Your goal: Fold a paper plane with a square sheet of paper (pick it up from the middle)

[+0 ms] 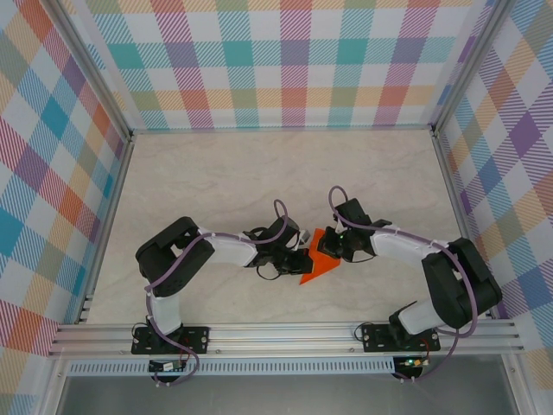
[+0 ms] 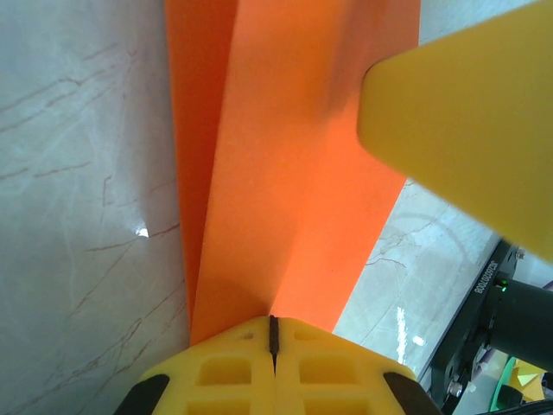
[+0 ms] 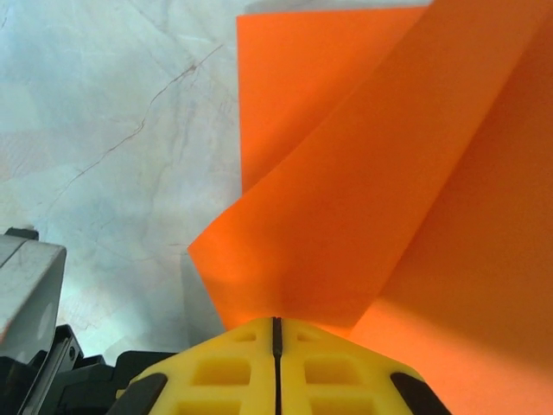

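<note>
1. Paper location: the orange paper sheet [image 1: 318, 268] lies at the centre of the marbled table [image 1: 225, 173], between the 2 arms. In the top view it appears as a folded, roughly triangular shape with a point toward the near edge.
2. Left gripper [image 1: 296, 257]: it meets the sheet from the left. In the left wrist view the left gripper [image 2: 273, 327] has its 2 yellow fingers pressed together with no gap, and the paper [image 2: 285, 173] is pinched at their tips. The sheet rises away from the fingers in 2 layers along a lengthwise crease.
3. Right gripper [image 1: 333, 248]: it meets the sheet from the right. In the right wrist view the right gripper [image 3: 276, 330] is likewise closed, clamping a raised flap of the paper [image 3: 363, 190]. A flat layer lies on the table behind the flap.
</note>
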Robot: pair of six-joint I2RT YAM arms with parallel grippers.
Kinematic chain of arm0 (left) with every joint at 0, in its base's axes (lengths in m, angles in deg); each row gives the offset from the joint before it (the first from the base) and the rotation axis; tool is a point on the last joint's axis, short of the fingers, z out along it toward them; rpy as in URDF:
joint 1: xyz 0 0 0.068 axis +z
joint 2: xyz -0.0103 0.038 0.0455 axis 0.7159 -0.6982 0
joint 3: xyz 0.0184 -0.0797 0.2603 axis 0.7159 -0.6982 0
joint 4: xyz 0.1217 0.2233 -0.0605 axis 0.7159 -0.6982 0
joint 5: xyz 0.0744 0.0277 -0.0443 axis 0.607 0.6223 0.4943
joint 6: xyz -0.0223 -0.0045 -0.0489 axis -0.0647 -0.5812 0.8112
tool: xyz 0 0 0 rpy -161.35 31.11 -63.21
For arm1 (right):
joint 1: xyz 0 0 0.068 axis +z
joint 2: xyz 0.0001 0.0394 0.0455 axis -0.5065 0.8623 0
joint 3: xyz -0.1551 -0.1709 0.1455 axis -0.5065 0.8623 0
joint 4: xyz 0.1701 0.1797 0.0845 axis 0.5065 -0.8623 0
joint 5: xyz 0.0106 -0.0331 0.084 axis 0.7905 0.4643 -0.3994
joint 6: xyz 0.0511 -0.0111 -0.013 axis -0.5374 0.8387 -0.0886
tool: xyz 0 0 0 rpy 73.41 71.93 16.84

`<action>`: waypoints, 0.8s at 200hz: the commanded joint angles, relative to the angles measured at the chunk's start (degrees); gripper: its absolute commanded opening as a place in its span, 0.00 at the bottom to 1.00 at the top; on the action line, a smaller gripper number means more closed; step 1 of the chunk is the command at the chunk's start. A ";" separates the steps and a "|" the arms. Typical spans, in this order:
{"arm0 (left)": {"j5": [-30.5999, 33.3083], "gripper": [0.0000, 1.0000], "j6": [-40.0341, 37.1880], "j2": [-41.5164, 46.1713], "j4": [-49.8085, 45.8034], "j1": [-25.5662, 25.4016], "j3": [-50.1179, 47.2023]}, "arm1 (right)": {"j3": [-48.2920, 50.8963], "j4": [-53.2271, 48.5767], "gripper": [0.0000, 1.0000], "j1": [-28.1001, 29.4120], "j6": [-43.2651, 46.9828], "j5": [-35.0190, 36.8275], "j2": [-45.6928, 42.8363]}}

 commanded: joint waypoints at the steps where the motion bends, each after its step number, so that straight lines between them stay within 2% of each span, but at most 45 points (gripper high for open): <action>1: 1.06 0.04 -1.00 -1.48 -4.18 -0.49 0.20 | 1.53 2.88 0.06 0.10 1.15 -4.17 1.14; 43: 1.53 0.03 -0.95 -1.48 -4.58 -0.59 0.00 | 2.43 4.73 0.03 0.10 1.77 -5.92 4.06; 95: 2.82 0.01 -0.77 -1.13 -6.07 -0.58 -1.43 | 2.39 0.99 0.03 -0.59 3.08 0.26 6.14; 160: 3.69 0.00 -0.42 -0.39 -6.06 -0.69 -7.13 | 5.17 2.17 0.03 -6.47 6.59 0.01 2.33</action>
